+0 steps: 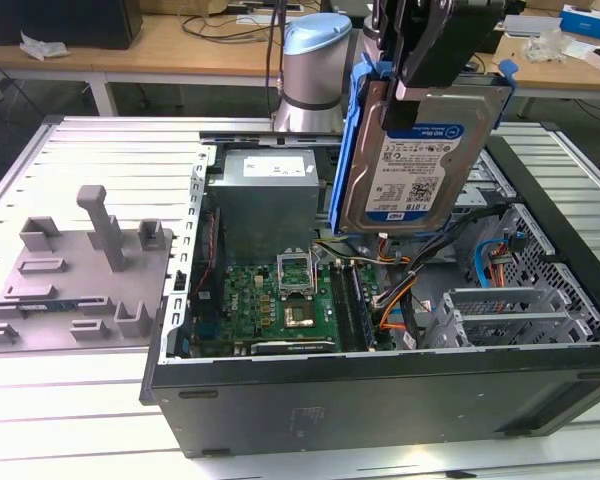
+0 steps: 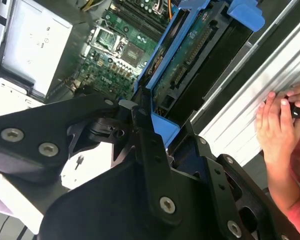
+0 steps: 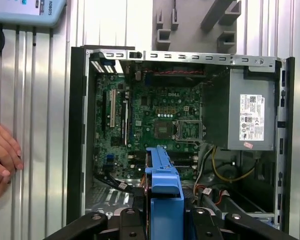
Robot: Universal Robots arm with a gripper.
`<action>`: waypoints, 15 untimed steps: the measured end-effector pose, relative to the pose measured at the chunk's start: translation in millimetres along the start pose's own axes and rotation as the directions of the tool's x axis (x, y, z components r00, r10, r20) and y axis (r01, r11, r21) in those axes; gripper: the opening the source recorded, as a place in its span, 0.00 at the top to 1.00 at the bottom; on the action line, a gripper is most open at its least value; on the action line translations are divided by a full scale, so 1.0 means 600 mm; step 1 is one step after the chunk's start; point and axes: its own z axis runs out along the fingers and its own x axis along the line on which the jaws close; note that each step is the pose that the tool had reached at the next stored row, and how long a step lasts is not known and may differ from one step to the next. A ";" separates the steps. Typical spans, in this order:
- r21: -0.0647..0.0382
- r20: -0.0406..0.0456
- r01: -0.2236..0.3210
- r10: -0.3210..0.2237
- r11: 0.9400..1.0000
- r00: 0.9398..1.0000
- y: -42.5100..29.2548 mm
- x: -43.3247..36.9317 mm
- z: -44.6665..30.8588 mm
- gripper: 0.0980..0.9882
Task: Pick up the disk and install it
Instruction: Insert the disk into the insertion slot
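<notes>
Exterior view: the black tool (image 1: pixel 420 85) pinches the top edge of a flat rectangular silver-grey hard drive with a white-and-blue label, framed by a bright blue plastic carrier rail, the disk (image 1: pixel 410 170). The disk hangs nearly upright in the air, slightly tilted, with its label towards this camera. It is above the open black metal computer case (image 1: pixel 380 390), which lies on its side on the ribbed silver tabletop (image 1: pixel 80 410). The disk's lower edge is over the coloured cables (image 1: pixel 400 290) at the exterior view's right of the green motherboard (image 1: pixel 280 300). The large grey power-supply box (image 1: pixel 265 195) sits in the far part of the case, beside the disk and apart from it. At the exterior view's left, a grey plastic fixture tray with upright posts (image 1: pixel 70 270) rests on the tabletop just beside the case. Behind the case stands the arm's grey base with its pale blue cap (image 1: pixel 315 60). In the first wrist view the disk's blue rail (image 3: pixel 163 192) shows edge-on between the tool's black fingers (image 3: pixel 130 222), above the motherboard (image 3: pixel 150 115), with the power-supply box (image 3: pixel 245 115) to one side. In the second wrist view the disk (image 2: pixel 187 55) shows its circuit-board side. In both wrist views a person's hand (image 2: pixel 275 125) (image 3: pixel 2 155) rests on the tabletop outside the case wall.
</notes>
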 end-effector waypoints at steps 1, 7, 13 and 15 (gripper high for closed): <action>0.001 0.007 0.000 0.000 1.000 1.000 0.000 0.003 0.001 0.70; 0.002 0.017 -0.003 0.003 1.000 1.000 0.000 0.017 0.002 0.70; 0.002 0.017 -0.003 0.003 1.000 1.000 -0.008 0.020 0.002 0.70; 0.002 0.017 -0.003 0.003 1.000 1.000 -0.013 0.021 0.002 0.70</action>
